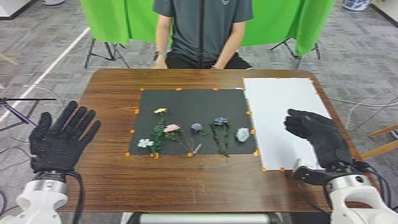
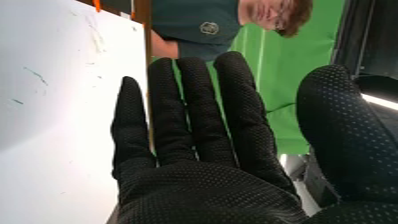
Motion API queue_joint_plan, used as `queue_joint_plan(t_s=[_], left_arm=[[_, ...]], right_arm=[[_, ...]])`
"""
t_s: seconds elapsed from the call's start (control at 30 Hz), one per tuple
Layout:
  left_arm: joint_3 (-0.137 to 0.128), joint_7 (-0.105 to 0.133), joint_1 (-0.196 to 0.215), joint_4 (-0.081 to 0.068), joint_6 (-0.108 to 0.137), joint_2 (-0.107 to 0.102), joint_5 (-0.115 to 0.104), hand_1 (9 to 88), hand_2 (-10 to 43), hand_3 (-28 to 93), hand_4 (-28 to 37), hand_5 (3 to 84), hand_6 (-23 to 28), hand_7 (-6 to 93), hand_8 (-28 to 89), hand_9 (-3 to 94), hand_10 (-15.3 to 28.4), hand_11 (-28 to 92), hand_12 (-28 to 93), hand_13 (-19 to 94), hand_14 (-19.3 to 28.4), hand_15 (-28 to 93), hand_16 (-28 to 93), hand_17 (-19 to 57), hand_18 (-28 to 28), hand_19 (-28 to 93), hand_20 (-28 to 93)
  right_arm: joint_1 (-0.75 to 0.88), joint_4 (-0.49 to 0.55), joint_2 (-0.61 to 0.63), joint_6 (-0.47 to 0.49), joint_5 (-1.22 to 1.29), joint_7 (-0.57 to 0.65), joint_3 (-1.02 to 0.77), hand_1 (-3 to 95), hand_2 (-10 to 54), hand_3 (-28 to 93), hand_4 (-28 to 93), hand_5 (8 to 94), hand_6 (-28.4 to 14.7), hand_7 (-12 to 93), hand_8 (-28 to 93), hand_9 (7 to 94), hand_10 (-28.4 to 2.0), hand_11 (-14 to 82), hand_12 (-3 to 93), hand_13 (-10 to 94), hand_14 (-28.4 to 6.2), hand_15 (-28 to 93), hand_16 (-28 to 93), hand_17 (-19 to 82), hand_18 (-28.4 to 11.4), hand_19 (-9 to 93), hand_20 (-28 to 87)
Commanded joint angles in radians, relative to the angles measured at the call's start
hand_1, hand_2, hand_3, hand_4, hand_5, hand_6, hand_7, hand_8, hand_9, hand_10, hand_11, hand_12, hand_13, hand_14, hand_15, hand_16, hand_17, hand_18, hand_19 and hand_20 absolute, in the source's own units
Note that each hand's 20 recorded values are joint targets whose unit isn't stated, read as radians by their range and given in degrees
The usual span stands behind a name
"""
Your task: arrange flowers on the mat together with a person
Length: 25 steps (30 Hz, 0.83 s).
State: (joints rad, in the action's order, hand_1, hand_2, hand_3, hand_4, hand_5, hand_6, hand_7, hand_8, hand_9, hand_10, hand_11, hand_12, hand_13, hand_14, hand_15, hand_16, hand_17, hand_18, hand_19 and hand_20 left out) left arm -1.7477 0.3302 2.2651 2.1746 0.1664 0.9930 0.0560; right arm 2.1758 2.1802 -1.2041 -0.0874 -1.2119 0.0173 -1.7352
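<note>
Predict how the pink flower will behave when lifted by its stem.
The pink flower is probably light, as its stem looks very thin. Its bloom may dip, being far wider than that stem. It seems unlikely to roll smoothly on the black mat, given its uneven shape.

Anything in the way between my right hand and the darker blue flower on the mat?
Nothing visible stands between the right hand and the darker blue flower, just the flat white sheet and the edge of the mat. The pale item lies close by, nearer the robot, off the straight path.
</note>
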Motion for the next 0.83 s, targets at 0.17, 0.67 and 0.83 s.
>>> queue_joint_plan(t_s=[0.17,0.67,0.83], left_arm=[[0.0,0.005,0.021,-0.002,-0.018,0.003,-0.002,25.9,15.0,71,-28.3,47.7,8.1,6.8,-8,45.9,14.7,15,14,34,14.5,25,-1,-3.8,14.0,25,14],[0.003,0.008,0.02,-0.009,-0.025,-0.004,-0.012,26.7,14.3,71,-28.3,47.3,7.6,7.3,-8,45.7,14.3,15,14,35,13.6,21,-2,-1.9,12.0,22,13],[-0.001,0.026,0.031,-0.001,-0.026,-0.008,-0.006,26.5,14.5,70,-28.3,47.3,7.6,7.3,-8,45.6,14.4,15,14,35,13.6,21,-2,-2.0,12.0,22,13]], right_arm=[[0.017,0.007,-0.003,0.0,0.007,-0.006,-0.004,27.0,5.0,83,-26,52.6,-5.2,22,-15,48.2,-16.2,18.9,14.7,36,-14.8,31,13,9,-18.0,47,11],[0.011,0.002,-0.004,0.018,0.01,-0.02,0.003,27.3,4.8,83,-26,52.8,-5.1,22,-15,48.7,-16.0,19.1,14.6,36,-14.5,31,13,9,-18.3,47,12],[-0.009,-0.004,-0.002,0.028,0.012,-0.02,0.013,27.4,4.8,83,-26,52.7,-5.1,22,-15,48.8,-16.0,18.8,14.4,37,-14.3,30,13,9,-18.3,47,11]])
